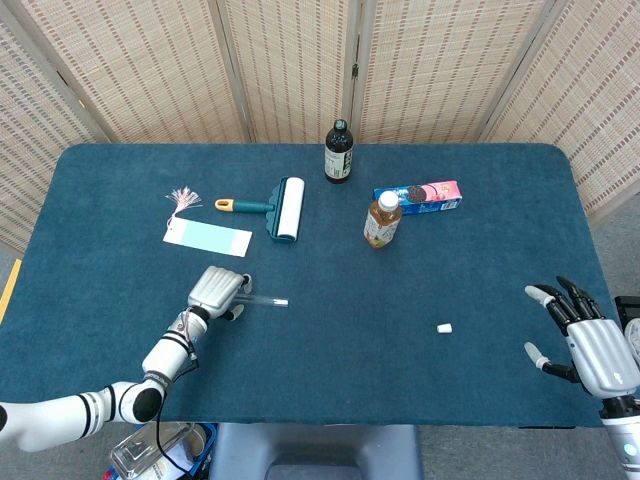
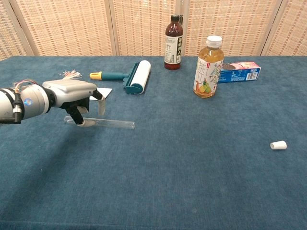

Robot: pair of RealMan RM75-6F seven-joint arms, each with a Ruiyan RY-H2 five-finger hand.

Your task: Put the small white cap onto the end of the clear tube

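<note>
The clear tube (image 1: 266,300) (image 2: 113,124) lies flat on the blue table, left of centre. My left hand (image 1: 218,289) (image 2: 76,93) hovers over the tube's left end, palm down. Its fingers curl down on either side of the tube, which still rests on the cloth. The thumb tip (image 2: 81,122) is right at the tube. The small white cap (image 1: 445,327) (image 2: 278,145) lies on its own at the right front. My right hand (image 1: 587,342) hangs open at the table's right front edge, well to the right of the cap, and shows only in the head view.
A lint roller (image 1: 280,208) (image 2: 136,76) and a pale blue tag with a tassel (image 1: 207,239) lie behind the tube. A dark bottle (image 1: 339,152), a tea bottle (image 1: 382,219) (image 2: 208,67) and a biscuit box (image 1: 420,196) stand at the back centre.
</note>
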